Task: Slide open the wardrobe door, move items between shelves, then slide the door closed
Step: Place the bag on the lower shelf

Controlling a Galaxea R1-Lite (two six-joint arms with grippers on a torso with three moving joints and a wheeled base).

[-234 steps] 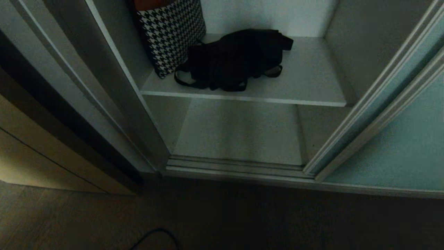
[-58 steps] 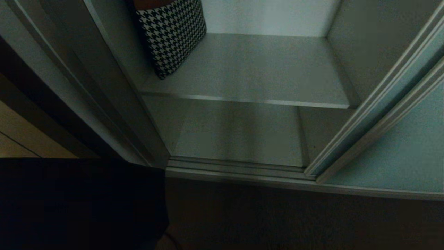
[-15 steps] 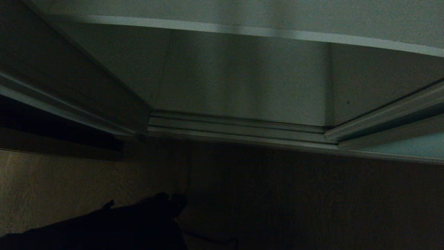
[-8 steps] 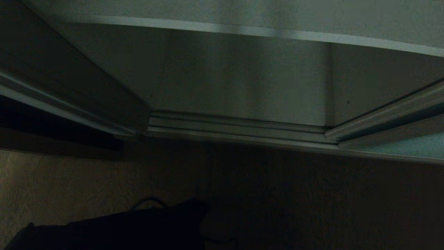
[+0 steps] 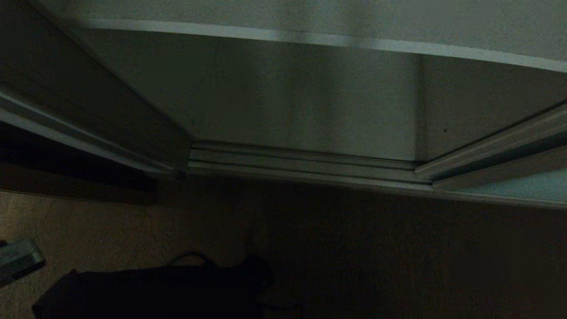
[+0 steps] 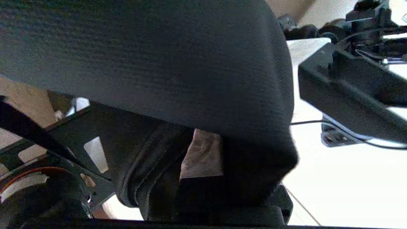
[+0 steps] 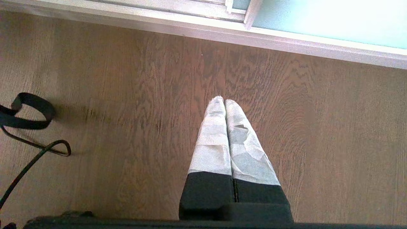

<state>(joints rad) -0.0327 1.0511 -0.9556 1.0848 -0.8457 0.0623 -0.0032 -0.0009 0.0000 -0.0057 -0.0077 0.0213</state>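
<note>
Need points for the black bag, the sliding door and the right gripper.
black bag (image 6: 178, 57): left wrist view, broad fabric panel.
sliding wardrobe door (image 7: 327, 19): right wrist view, frosted pale blue-green panel.
right gripper (image 7: 224, 101): right wrist view, where its taped fingertips meet, above the wood floor.

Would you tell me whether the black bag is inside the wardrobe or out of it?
Out: the black bag hangs before the wardrobe, over the wooden floor, clamped in the left gripper.

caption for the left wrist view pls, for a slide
Left gripper shut on the black bag, whose fabric fills most of the view.
</note>
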